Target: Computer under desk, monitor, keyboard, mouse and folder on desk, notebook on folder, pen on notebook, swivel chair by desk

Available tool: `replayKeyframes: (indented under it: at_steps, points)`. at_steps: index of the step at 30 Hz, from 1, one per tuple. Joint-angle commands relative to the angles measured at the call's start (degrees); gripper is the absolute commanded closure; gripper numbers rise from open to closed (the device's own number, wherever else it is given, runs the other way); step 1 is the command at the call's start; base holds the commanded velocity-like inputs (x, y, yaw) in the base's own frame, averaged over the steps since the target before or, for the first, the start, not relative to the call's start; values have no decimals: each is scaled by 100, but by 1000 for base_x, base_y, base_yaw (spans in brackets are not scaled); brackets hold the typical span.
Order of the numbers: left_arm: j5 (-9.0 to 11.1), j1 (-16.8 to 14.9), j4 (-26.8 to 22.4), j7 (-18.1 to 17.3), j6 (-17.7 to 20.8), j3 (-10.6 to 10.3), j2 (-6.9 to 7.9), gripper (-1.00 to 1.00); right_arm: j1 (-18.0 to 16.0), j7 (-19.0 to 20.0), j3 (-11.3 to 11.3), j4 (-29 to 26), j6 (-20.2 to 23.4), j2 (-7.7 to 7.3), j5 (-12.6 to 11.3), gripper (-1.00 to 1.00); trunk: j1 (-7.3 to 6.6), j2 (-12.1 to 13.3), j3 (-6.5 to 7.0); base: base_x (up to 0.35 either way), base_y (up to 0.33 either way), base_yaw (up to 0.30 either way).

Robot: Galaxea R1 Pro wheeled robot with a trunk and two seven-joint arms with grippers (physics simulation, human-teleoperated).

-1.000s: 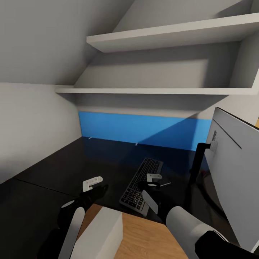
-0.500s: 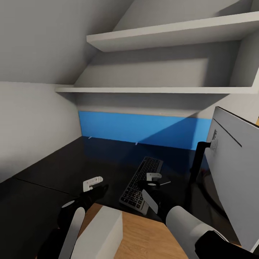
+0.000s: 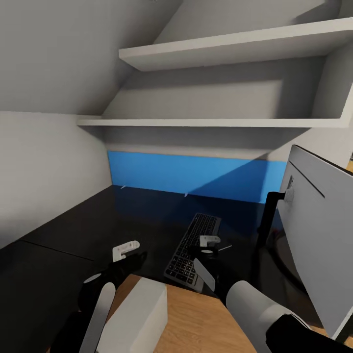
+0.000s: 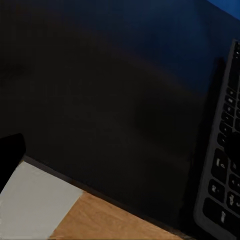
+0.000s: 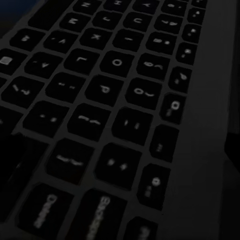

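A: Right gripper (image 3: 210, 245)?
B: Low over the keyboard (image 3: 192, 249) on the desk (image 3: 73, 225), beside the monitor (image 3: 318, 230); jaw state unclear.
A: Left gripper (image 3: 128, 251)?
B: Reaches forward over bare desk; unclear too.

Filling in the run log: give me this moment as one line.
stage: keyboard placing | keyboard: on desk, beside monitor | right gripper: over keyboard, state unclear | left gripper: over bare desk, state unclear

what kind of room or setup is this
Likely a home office nook under a sloped ceiling: a glossy black desk with a blue back panel, a keyboard beside a monitor, and two white wall shelves above.
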Motion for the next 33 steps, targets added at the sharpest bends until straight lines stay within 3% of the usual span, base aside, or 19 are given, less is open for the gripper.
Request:
replayKeyframes:
  at_steps: [1, 33]
  points:
    - [60, -5, -7, 54, 17, -2, 0, -100, -1, -33, 27, 75, 23, 0, -114, -100, -2, -3, -8, -241, 0, 0]
    - [68, -5, -5, 55, 17, -1, 1, -100, -1, -33, 27, 75, 23, 0, -113, -100, -2, -3, -8, -77, 0, 0]
